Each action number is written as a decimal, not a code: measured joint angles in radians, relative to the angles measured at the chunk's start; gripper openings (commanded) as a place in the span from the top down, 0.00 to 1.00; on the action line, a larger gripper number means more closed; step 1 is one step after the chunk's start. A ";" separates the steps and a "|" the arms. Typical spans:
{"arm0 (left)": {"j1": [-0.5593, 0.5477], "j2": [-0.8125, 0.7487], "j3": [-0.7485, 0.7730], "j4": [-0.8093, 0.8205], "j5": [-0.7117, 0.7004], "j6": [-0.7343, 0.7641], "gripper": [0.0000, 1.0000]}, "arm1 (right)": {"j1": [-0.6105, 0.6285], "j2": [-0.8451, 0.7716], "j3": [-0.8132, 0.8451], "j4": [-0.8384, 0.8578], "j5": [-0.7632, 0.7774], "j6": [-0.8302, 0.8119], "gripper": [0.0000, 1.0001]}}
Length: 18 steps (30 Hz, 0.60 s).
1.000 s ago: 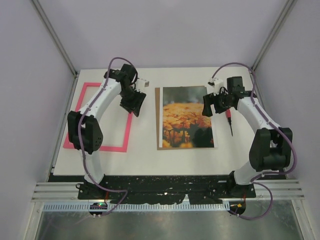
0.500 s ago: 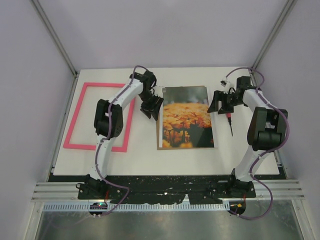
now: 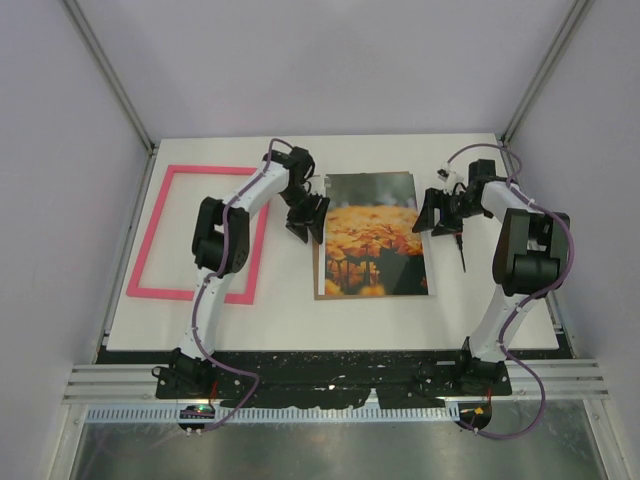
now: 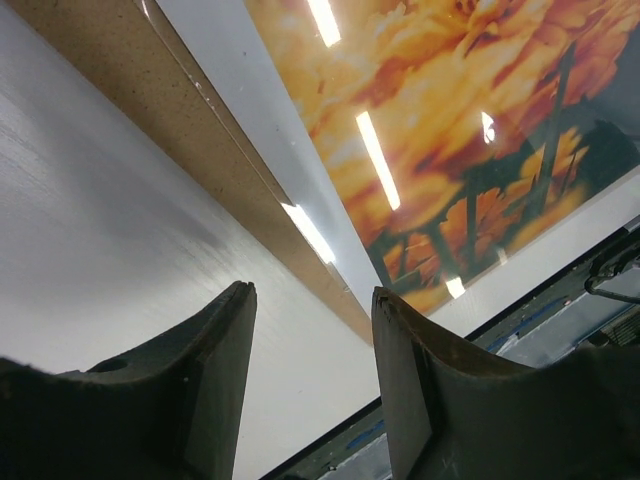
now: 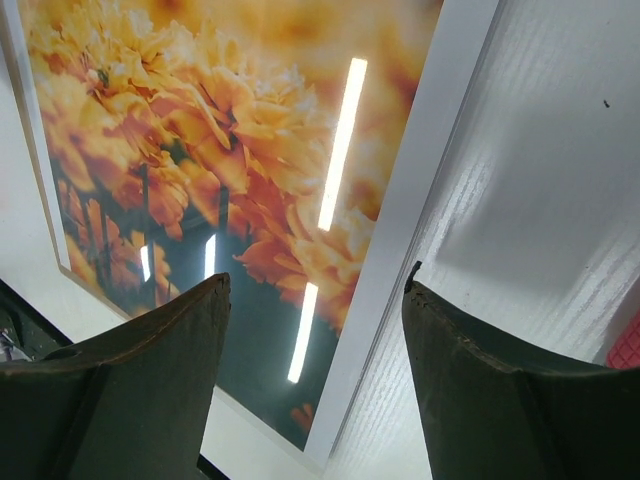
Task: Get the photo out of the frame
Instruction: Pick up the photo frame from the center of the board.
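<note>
Watching from the arms' side, I see the right tool spread wide and the left about half open, both holding nothing. The left gripper (image 4: 312,295) hangs low, its tips just short of the board (image 4: 140,80), whose brown edge runs on ahead of the gap. The photo (image 4: 450,110) lies on that board just beyond, off toward the right finger. The right gripper (image 5: 315,278) mirrors it: the print's white border runs up between its fingers, with flowers ahead of the left one and table (image 5: 560,150) ahead of the right.

My worry begins at those tips. The print is thin, glossy and flat down, so a finger may find no lip to get under and simply skate over it or shove it along. On the left gripper's side the board sticks out past the print, so a pinch there could well take the board, or board and print as one. If both arms press inward together, the sheet could bow or crease.

Just outside the right gripper's right finger, back toward its arm, lies a thin red-and-black stick (image 3: 460,252), close enough that a sideways swing might knock it. Farthest off, well to the left gripper's left, the frame (image 3: 188,296) lies with only table showing inside it and the photo already out of it.
</note>
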 measured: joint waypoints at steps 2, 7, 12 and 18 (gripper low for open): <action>0.000 0.000 -0.005 0.009 0.000 -0.013 0.46 | 0.000 0.006 -0.001 0.000 -0.002 0.000 0.27; 0.000 0.004 -0.026 0.029 0.000 -0.033 0.46 | 0.000 0.021 -0.001 0.000 -0.003 0.001 0.27; 0.000 0.008 -0.059 0.042 0.007 -0.059 0.47 | 0.000 0.035 -0.001 0.000 -0.004 0.001 0.27; 0.000 -0.031 -0.135 0.111 0.019 -0.118 0.46 | 0.000 0.039 -0.001 -0.001 -0.007 0.001 0.27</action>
